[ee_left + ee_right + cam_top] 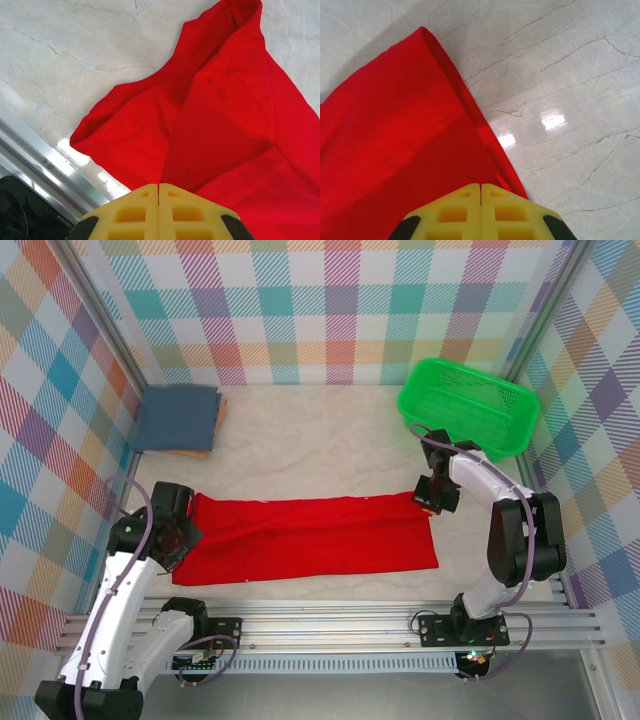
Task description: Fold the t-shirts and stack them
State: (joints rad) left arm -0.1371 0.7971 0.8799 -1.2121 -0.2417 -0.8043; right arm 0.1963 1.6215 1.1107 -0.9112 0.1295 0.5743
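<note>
**Basket in the far right corner**

A green plastic mesh basket [470, 390] sits at the table's far right corner, open side up. The table [320, 430] has a pale, marble-veined top. An aluminium rail [330, 615] runs along its near edge. Pastel plaid walls [320, 310] enclose the other sides.

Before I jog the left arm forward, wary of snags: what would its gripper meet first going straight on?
The red t-shirt: the left gripper looks shut and empty above it, its raised fold directly ahead.

A red t-shirt [310, 540] is spread across the near side of the table [300, 440]. A folded slate-blue t-shirt [178, 417] is set far left, a green basket [468, 405] far right.
</note>
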